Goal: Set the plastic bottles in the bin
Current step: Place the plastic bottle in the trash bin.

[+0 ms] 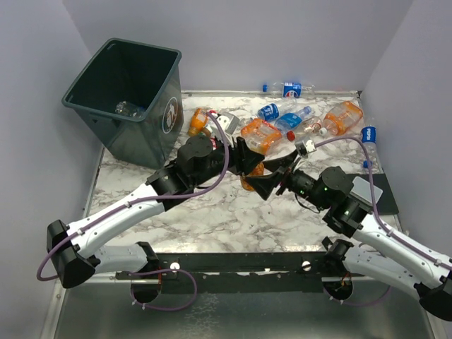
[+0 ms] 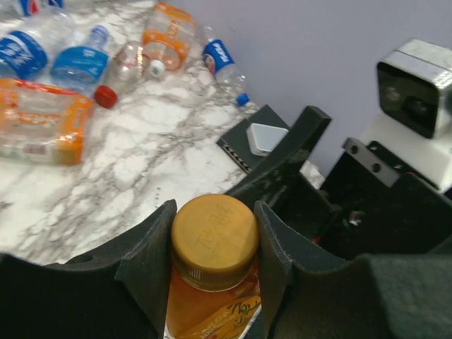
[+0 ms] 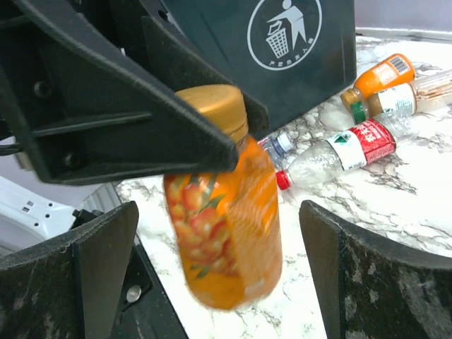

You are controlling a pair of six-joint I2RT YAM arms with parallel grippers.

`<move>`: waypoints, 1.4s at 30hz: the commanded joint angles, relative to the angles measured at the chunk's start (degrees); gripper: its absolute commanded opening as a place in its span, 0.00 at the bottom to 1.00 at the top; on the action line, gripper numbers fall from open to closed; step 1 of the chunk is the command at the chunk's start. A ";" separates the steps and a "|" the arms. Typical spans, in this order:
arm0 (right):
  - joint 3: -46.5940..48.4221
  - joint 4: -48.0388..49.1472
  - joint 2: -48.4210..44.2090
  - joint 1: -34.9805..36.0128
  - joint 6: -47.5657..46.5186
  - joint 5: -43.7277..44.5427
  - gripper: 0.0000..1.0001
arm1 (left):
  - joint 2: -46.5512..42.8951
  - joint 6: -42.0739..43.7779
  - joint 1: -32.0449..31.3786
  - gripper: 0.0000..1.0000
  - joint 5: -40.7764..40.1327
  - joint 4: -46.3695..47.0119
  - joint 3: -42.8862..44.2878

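My left gripper (image 1: 247, 162) is shut on the neck of an orange bottle (image 1: 255, 169) with a gold cap (image 2: 215, 233) and holds it above the table's middle. In the left wrist view the left gripper (image 2: 214, 212) has both jaws pressed under that cap. My right gripper (image 1: 272, 176) is open, and in the right wrist view its jaws (image 3: 226, 268) stand wide on either side of the hanging orange bottle (image 3: 226, 233) without touching it. The dark green-grey bin (image 1: 127, 99) stands at the far left and shows close behind in the right wrist view (image 3: 296, 63). Several more bottles (image 1: 282, 120) lie at the back.
An orange bottle (image 1: 199, 120) lies beside the bin. Red-capped and orange bottles (image 3: 339, 148) lie near the bin's base. A clear bottle (image 1: 127, 108) lies inside the bin. A black pad (image 1: 378, 191) with a small grey box (image 2: 267, 138) sits at the right edge.
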 commanded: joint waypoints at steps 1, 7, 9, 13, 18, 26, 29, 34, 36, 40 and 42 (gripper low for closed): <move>5.22 -11.67 -1.09 0.28 0.10 -2.72 1.00 | -2.69 6.16 -0.05 0.00 -11.68 -4.06 4.24; 9.96 -21.03 -3.71 0.28 -0.80 -4.20 1.00 | -2.07 18.45 0.28 0.00 -25.52 -5.85 12.88; 8.57 -21.28 -5.43 0.28 -0.98 -1.30 1.00 | -1.02 24.94 0.42 0.00 -32.03 -5.52 17.13; 3.81 -19.62 -8.06 0.28 0.24 7.79 1.00 | 1.66 40.24 2.18 0.00 -44.99 2.23 23.63; -0.74 -18.31 -8.84 0.28 3.63 17.95 1.00 | 4.82 43.53 14.73 0.00 -45.99 12.40 28.35; -4.01 -20.97 -8.42 0.28 10.39 24.60 0.99 | 11.68 40.31 31.78 0.00 -48.48 25.79 27.00; -6.89 -21.25 -9.98 0.28 13.78 23.82 0.99 | 13.93 42.71 32.92 0.00 -48.68 30.66 26.18; -9.67 -22.62 -12.57 0.28 16.10 21.58 0.99 | 16.71 42.66 34.15 0.00 -49.43 30.76 24.60; -9.89 -23.80 -13.41 0.28 15.60 21.54 0.99 | 17.98 40.47 35.19 0.00 -50.48 28.04 24.17; -11.04 -24.30 -15.02 0.28 14.66 22.33 0.99 | 20.52 25.59 39.94 0.00 -46.66 12.37 26.03; -11.35 -24.43 -15.47 0.28 14.14 22.30 0.99 | 21.63 19.84 41.65 0.00 -42.99 5.86 27.71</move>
